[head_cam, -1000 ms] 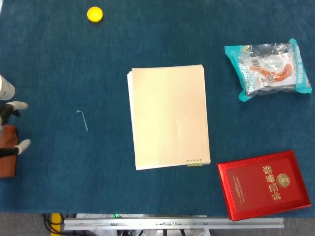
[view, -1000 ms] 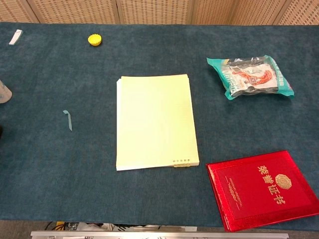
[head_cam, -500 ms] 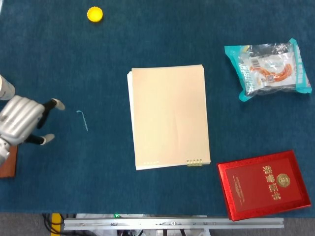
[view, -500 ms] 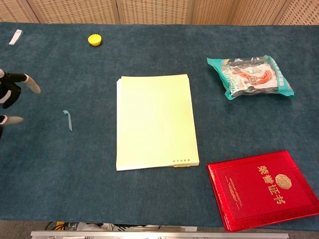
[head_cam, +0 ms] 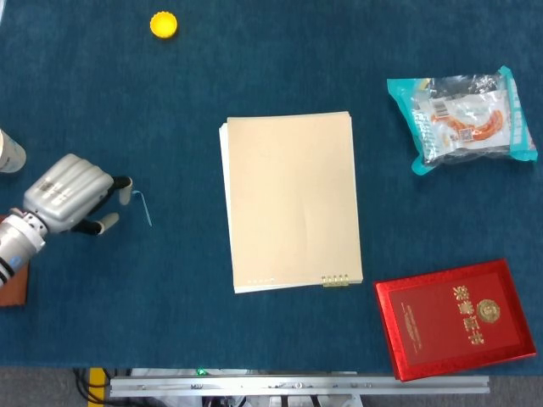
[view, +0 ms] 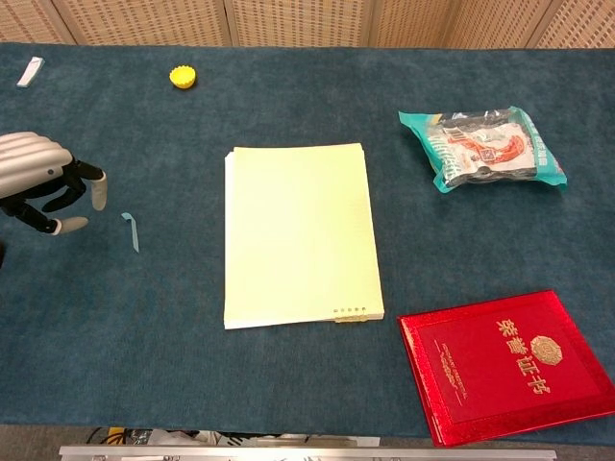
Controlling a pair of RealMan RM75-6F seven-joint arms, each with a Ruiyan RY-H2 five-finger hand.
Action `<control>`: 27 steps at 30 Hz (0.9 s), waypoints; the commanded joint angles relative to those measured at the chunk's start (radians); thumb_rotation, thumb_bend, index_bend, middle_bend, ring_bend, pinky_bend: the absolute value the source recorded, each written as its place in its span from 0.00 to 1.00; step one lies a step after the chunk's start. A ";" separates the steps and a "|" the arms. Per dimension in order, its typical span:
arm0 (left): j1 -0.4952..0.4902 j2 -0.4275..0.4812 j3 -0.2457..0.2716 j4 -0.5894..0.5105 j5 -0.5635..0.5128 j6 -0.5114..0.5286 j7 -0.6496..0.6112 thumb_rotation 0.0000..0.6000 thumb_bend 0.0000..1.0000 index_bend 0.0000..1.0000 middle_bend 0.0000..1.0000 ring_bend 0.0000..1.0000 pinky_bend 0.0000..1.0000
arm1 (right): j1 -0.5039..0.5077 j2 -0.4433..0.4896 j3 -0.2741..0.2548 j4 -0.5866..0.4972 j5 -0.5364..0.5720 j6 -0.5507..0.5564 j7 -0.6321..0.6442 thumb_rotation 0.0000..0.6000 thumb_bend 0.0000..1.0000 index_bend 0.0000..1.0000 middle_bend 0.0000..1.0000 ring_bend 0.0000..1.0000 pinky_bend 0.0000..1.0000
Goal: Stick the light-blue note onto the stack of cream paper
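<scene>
The light-blue note [head_cam: 142, 207] lies on the table [head_cam: 254, 68], well left of the stack of cream paper [head_cam: 293, 202]; nothing is stuck yet. The left hand [head_cam: 72, 197] hovers beside it, empty, fingers partly closed. The red booklet [head_cam: 456, 317] bears gold characters.

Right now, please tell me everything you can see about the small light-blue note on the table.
The light-blue note is a very thin, narrow strip that looks like paper, seen almost edge-on, with a small hook-like bend at its far end. It lies alone on the dark blue cloth of the table, left of the stack of cream paper and apart from it. The left robot hand is close beside it on its left, fingertips pointing toward it, not touching it. Any print on it is too small to tell.
</scene>
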 commanded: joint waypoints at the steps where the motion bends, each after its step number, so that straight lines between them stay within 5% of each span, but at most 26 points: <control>1: -0.018 -0.049 0.015 0.064 0.032 0.035 -0.028 1.00 0.33 0.50 0.82 0.86 0.84 | 0.001 -0.001 0.000 -0.003 0.005 -0.005 -0.005 1.00 0.01 0.05 0.15 0.00 0.00; 27: -0.117 -0.253 0.128 0.386 0.110 0.107 -0.156 1.00 0.33 0.48 0.83 0.86 0.84 | -0.004 0.003 0.002 -0.034 0.029 -0.014 -0.053 1.00 0.01 0.05 0.15 0.00 0.00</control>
